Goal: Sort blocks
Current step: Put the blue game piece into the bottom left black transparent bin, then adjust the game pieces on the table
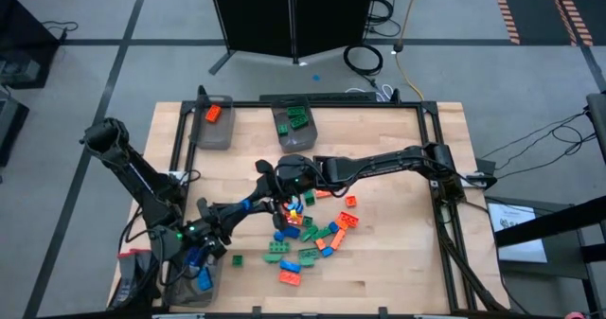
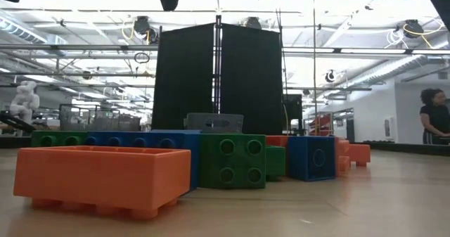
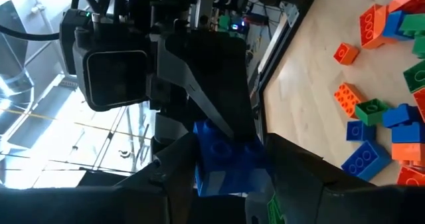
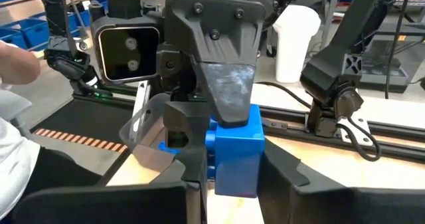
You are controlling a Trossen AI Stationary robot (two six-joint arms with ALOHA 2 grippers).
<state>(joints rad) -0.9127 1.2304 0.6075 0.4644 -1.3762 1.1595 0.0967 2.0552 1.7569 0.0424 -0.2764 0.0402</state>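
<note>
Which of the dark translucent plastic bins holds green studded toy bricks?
The far middle bin; its neighbour holds one orange brick, the near-left one blue bricks.

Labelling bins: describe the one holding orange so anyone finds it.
At the table edge nearest the black panel, take the dark bin on the left arm's side: it holds one orange block. The neighbouring bin holds green blocks.

Bins (image 1: 210, 130): three on the table (image 1: 398, 262)
Blocks (image 1: 312, 239): roughly twenty loose beside the bins
Arms: two
</note>
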